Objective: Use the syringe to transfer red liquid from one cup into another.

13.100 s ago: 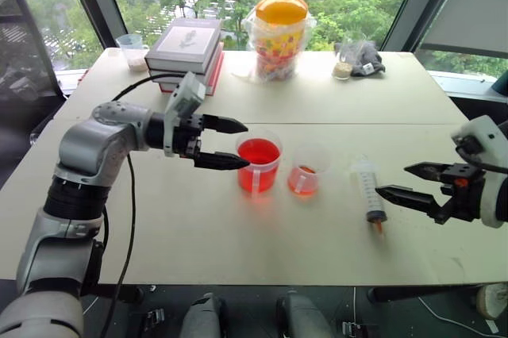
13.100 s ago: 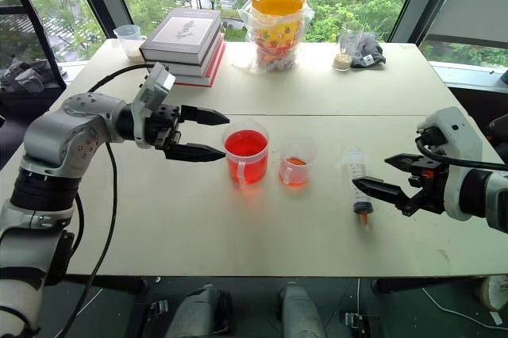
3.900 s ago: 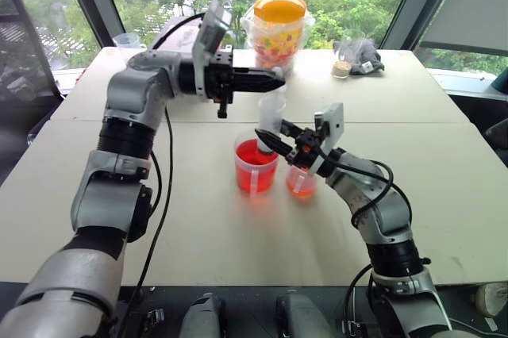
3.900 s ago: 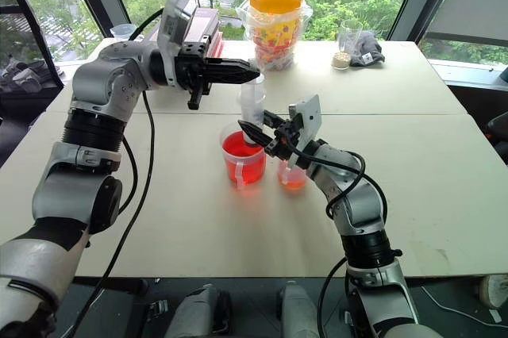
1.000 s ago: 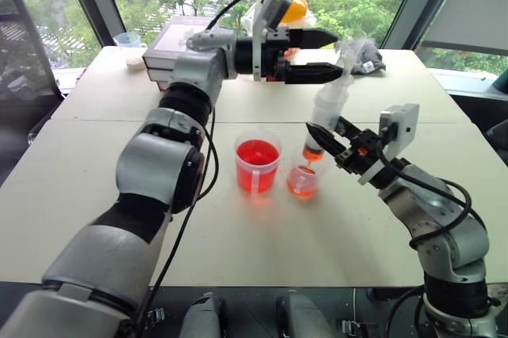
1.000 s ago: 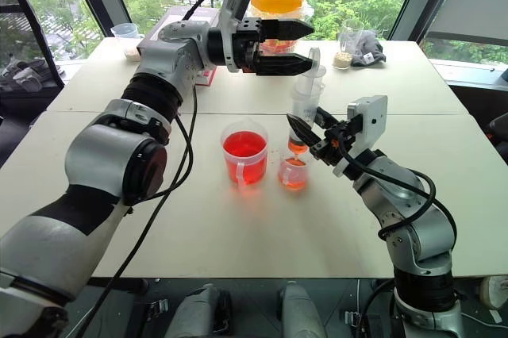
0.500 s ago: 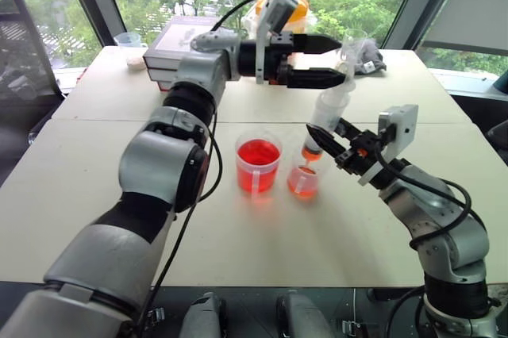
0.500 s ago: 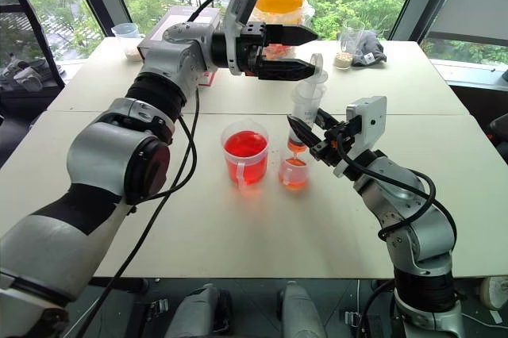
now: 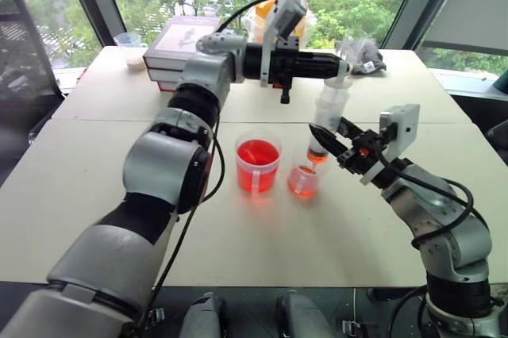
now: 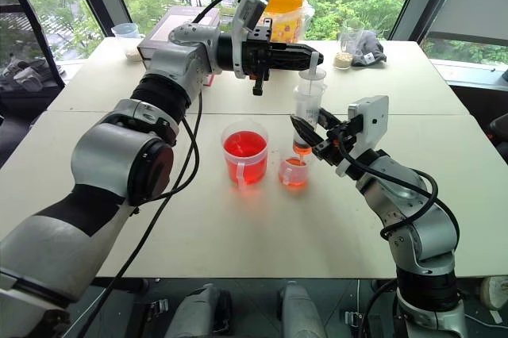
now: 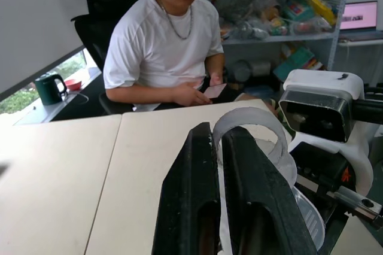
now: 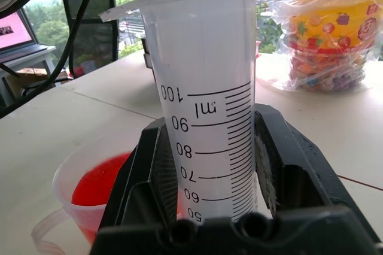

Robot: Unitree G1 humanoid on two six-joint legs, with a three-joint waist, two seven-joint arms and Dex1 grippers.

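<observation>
Syringe [image 10: 306, 108] upright over smaller cup [image 10: 293, 171], right jaws gripping barrel, left jaws pinching plunger top

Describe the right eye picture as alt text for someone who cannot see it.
Two robot arms hold a syringe upright over a small cup: the right gripper clamps its barrel, the left gripper is shut at its plunger top. A larger cup of red liquid stands beside.

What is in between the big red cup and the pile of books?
In the left eye view, bare table and the robot's left arm lie between the larger red cup and the books.
</observation>
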